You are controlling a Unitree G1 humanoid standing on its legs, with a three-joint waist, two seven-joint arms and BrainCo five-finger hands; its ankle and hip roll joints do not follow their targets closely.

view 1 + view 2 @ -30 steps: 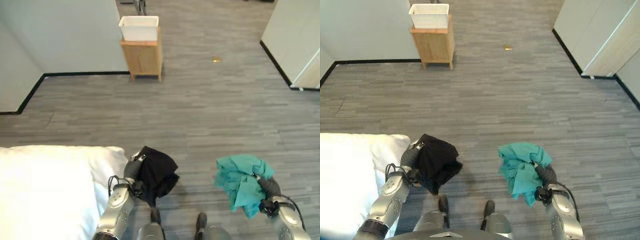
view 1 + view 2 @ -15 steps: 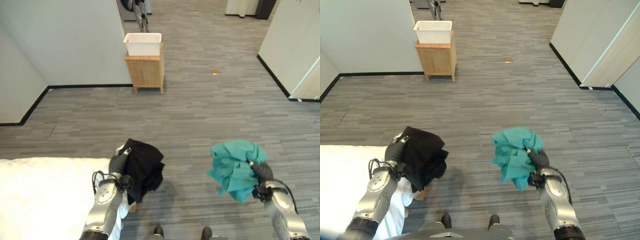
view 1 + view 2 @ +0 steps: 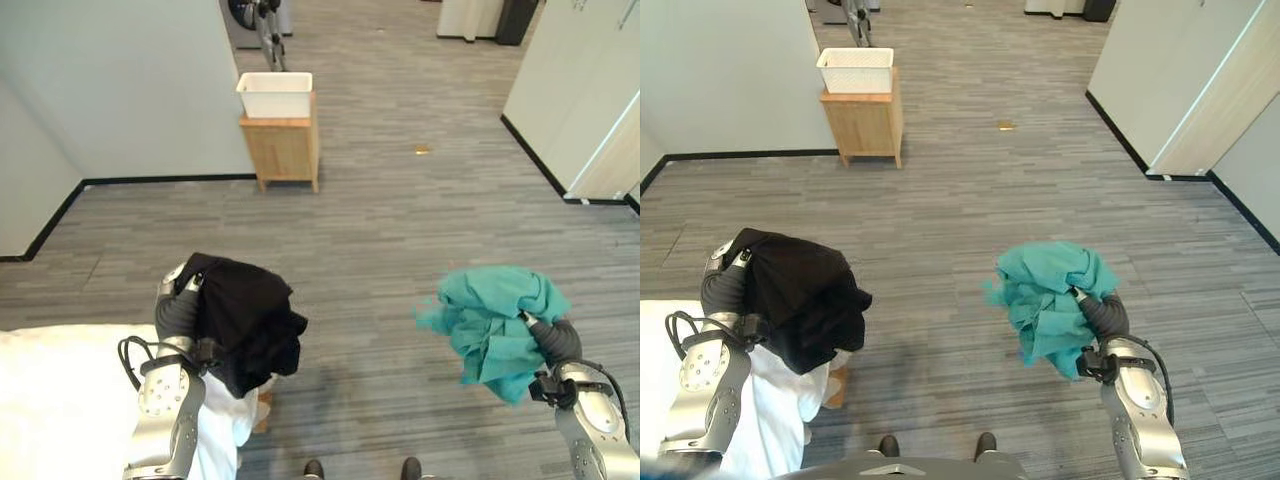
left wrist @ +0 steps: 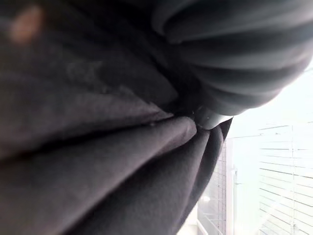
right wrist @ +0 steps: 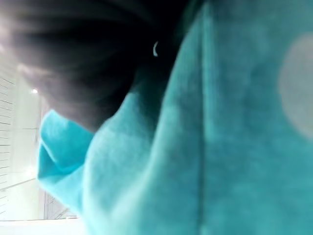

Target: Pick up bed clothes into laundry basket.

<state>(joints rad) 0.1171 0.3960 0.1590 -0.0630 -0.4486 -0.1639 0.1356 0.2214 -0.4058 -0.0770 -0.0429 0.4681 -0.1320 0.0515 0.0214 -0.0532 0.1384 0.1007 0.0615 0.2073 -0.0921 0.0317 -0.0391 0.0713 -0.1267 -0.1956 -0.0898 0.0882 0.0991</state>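
The black garment point(image 3: 245, 318) hangs bunched over my left hand point(image 3: 178, 312) at lower left of the left eye view, draped so thickly that I cannot tell how my fingers lie beneath it; in the left wrist view dark folds press right up against the ribbed cover. The teal garment point(image 3: 492, 318) is bunched at the fingertips of my right hand point(image 3: 553, 340) at lower right, with the fingers in plain view, closed on the cloth. Both bundles are lifted clear of the grey plank floor point(image 3: 400, 230) and well apart from each other. Below my left arm, in the lower left corner, lies the white bed point(image 3: 60, 400), with its sheet reaching under the black cloth. Far off at the upper middle of the frame the white laundry basket point(image 3: 274, 94) sits on top of a small wooden cabinet point(image 3: 285, 148), against the pale wall point(image 3: 120, 80). I judge the picking up done for these two pieces; what is left is carrying them across the open floor to the basket and dropping them in, neither of which has happened yet.
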